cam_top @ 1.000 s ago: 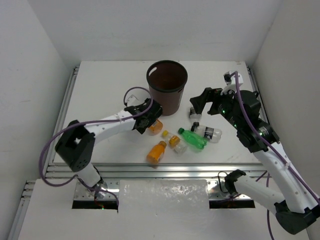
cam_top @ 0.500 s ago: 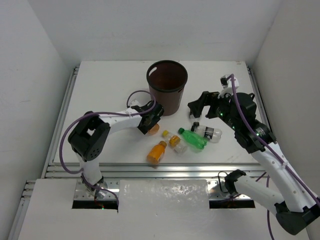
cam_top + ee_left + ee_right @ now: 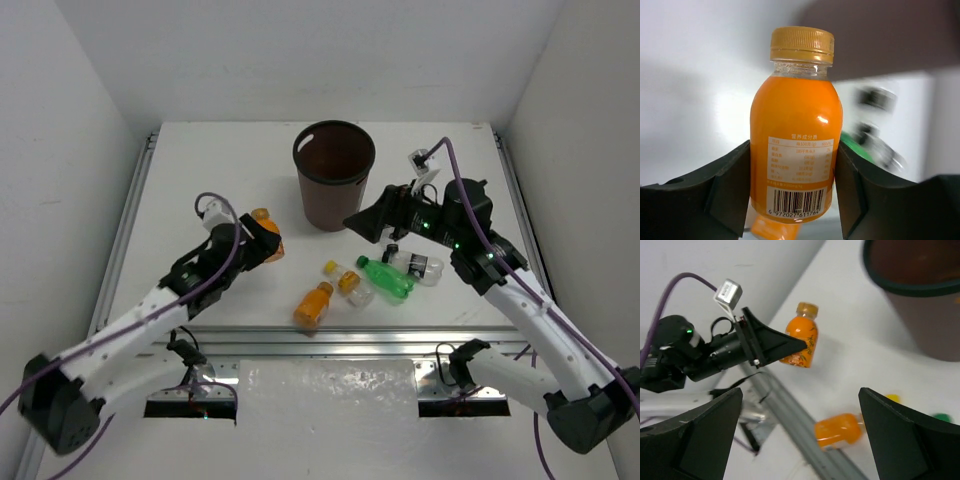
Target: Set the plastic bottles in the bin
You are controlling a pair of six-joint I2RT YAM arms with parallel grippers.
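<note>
orange plastic bottle with orange cap (image 3: 796, 125) clenched cap-up in left gripper (image 3: 792, 167), held off table, left of dark brown round plastic bin (image 3: 330, 200). carry above black rim, centre over mouth, then release. right gripper (image 3: 368, 224) gaping, empty, right of bin. white table (image 3: 200, 170): other plastic bottles (image 3: 388, 277) lie loose near front. plain white walls close around.

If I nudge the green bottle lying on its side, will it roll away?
Probably: the green bottle is round and lies on its side, so it may roll. The clear bottle beside it may block one way.
</note>
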